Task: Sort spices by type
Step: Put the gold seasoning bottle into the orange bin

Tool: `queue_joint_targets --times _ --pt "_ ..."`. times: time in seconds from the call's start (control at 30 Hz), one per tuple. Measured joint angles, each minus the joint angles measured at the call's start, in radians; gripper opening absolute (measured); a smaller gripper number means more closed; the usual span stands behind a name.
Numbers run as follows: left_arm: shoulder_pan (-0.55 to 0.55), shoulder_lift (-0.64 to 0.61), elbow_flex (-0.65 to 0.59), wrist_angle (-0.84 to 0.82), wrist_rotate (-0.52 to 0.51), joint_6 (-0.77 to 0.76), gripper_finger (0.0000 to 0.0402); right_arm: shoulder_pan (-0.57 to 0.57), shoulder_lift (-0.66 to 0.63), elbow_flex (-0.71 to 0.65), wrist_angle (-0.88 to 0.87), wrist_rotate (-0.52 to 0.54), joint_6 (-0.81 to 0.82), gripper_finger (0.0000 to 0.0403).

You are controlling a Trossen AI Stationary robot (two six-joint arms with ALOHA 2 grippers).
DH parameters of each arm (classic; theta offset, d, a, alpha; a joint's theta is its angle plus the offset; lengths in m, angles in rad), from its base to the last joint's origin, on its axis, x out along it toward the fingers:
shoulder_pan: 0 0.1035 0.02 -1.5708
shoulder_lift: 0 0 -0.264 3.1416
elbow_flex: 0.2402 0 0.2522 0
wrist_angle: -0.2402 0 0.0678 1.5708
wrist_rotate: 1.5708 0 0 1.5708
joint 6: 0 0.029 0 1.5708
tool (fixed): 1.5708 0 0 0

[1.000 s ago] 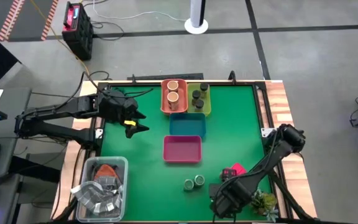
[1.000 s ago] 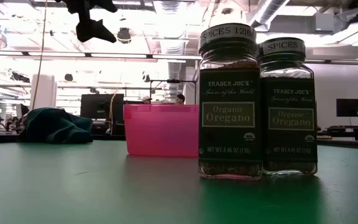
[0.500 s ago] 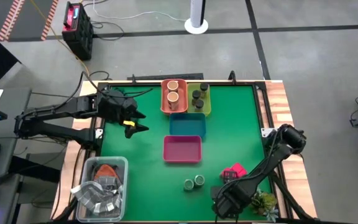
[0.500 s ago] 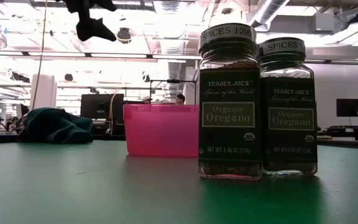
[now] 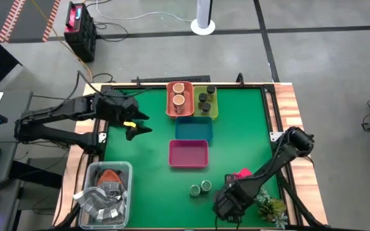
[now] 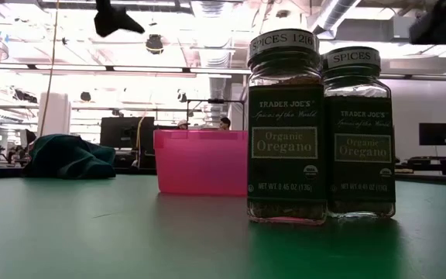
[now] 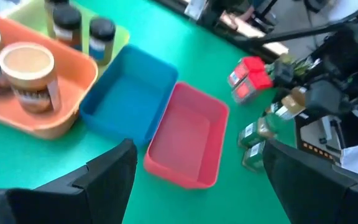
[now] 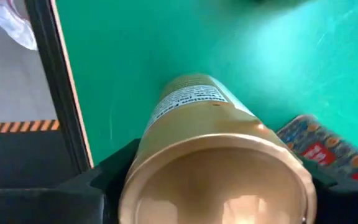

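Your right claw (image 8: 210,186) grips the tan-topped jar (image 8: 197,118) low in the frame: rigid, light, slippery; squeeze mid-body. Left claw (image 7: 194,177) gapes empty.

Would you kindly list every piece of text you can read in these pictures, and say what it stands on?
"SPICES 1216": lid of the nearer green-lidded glass jar.
"TRADER JOE'S", "Organic Oregano": its label.
"SPICES": lid of the second green-lidded glass jar; same label.
Small print on the tan-topped round jar and red packet: too blurred.
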Motion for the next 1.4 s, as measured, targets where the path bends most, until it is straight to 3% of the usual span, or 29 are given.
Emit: queue_joint_targets --times 0.17,0.47,0.6,0.77,0.87,1.0,1.23,1.4 --pt "0.000 0.004 0.073 -0.038 -0.030 0.039 0.0329 -0.042 0.000 0.086 -0.088 0.001 -0.071 0.0302" --pt "0.027 0.005 0.090 -0.046 -0.076 0.056 0.0329 -0.152 -0.047 0.221 -0.307 0.036 -0.165 0.0302" --pt "0.038 0.005 0.090 -0.047 -0.076 0.056 0.0329 -0.216 -0.094 0.246 -0.369 0.132 -0.201 0.0302" --pt "0.049 0.005 0.090 -0.052 -0.124 0.060 0.0329 -0.333 -0.152 0.247 -0.393 0.334 -0.246 0.0302" --pt "0.049 0.005 0.076 -0.049 -0.229 0.067 0.0329 -0.430 -0.159 0.247 -0.336 0.423 -0.308 0.0302" --pt "0.049 0.005 0.028 -0.049 -0.305 0.068 0.0329 -0.571 -0.142 0.247 -0.168 0.428 -0.428 0.0315" --pt "0.053 0.005 -0.013 -0.052 -0.280 0.079 0.0329 -0.767 -0.121 0.248 0.117 0.362 -0.603 0.0307" --pt "0.077 0.007 -0.013 -0.038 -0.278 0.119 0.0329 -0.867 -0.091 0.247 0.218 0.320 -0.650 0.0308"
